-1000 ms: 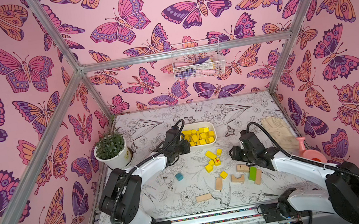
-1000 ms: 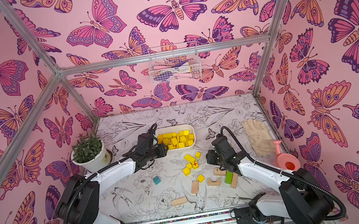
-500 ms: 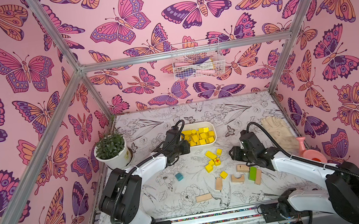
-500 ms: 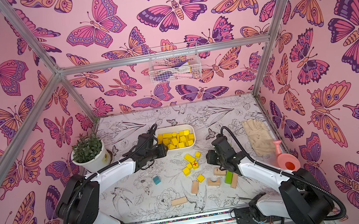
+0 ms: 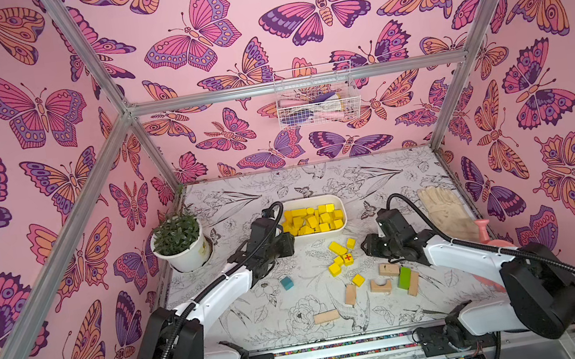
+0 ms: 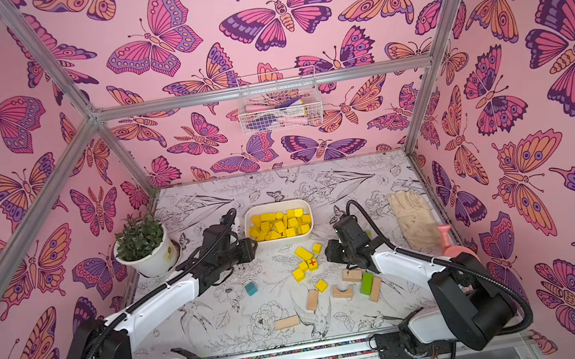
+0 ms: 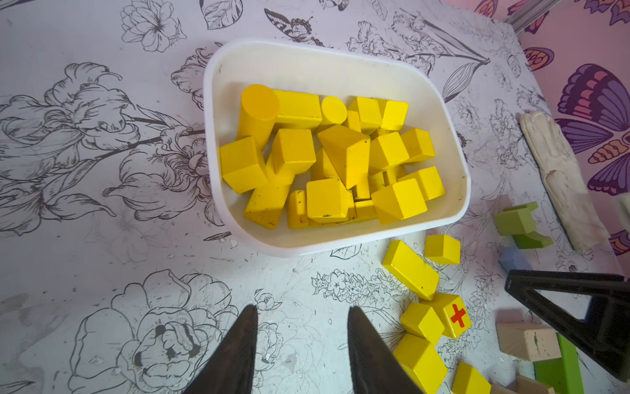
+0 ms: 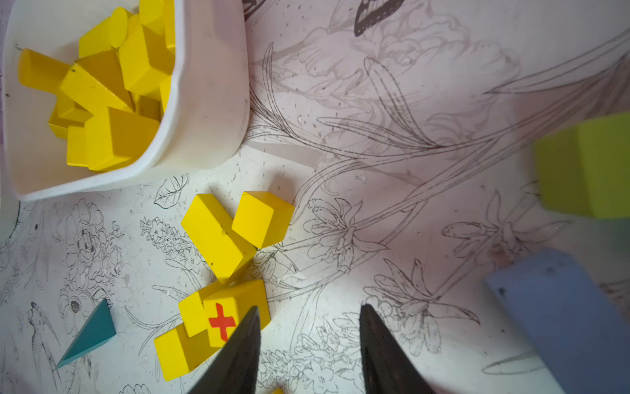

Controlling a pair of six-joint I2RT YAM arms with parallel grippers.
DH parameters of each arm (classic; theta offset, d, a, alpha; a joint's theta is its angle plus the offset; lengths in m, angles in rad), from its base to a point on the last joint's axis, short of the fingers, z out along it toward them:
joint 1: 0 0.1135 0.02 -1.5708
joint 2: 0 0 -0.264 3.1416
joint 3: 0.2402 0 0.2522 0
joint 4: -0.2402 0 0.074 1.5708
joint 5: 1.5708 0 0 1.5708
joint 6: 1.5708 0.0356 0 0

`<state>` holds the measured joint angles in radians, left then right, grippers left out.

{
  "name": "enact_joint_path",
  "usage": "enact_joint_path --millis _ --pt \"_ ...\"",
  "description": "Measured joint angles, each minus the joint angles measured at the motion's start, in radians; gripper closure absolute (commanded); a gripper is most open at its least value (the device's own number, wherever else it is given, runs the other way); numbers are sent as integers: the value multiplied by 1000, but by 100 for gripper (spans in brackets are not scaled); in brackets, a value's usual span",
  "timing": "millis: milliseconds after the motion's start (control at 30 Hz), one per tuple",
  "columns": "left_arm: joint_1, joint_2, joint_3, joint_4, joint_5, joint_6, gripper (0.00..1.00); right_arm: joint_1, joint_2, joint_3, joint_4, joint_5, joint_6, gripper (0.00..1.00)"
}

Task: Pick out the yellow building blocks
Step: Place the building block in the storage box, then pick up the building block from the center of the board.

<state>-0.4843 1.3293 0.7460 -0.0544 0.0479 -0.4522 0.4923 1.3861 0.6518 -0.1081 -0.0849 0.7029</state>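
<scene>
**Ana:** Beginning on the robot's side, what is lying farthest out from the white tub?

**Ben:** Bare tan blocks and a green block are lying on the bench, well away from the tub. A teal block is sitting alone, off to one side. None of them is wanted.

**Ana:** And the yellow building blocks?

**Ben:** Most are lying piled inside the tub. Six are lying loose between the tan blocks and the tub. A lone cube is nearest the tan ones. Next comes a touching cluster that includes the red-cross cube. A yellow bar and a small cube are lying just beside the tub's near wall.

**Ana:** What are the arms doing?

**Ben:** The right gripper is hanging next to the cluster, its fingers standing apart with nothing between them. One tip is overlapping the red-cross cube in the right wrist view, and I cannot tell whether it is touching. The left gripper is hovering at the tub's near corner. Its fingers are standing apart too, with nothing held.

**Ana:** So which step is this?

**Ben:** I'm judging it to be between picks, with the sorting mostly done. The next move is calling for one arm to come down over a loose yellow block. The cluster is tight, so the fingers need free faces to close on. The lone cube or the bar is looking easier.
</scene>
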Motion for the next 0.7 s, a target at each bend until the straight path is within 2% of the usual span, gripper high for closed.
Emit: enact_joint_path --millis 200,333,533,700 --pt "2 -1 -3 0 0 0 57 7 97 66 0 -21 8 52" --pt "6 -1 -3 0 1 0 57 51 164 132 -19 -3 25 51" --pt "18 -2 -6 0 3 0 57 144 258 265 -105 106 67 49" --pt "23 -7 -11 1 6 0 56 161 311 339 -212 207 134 48"
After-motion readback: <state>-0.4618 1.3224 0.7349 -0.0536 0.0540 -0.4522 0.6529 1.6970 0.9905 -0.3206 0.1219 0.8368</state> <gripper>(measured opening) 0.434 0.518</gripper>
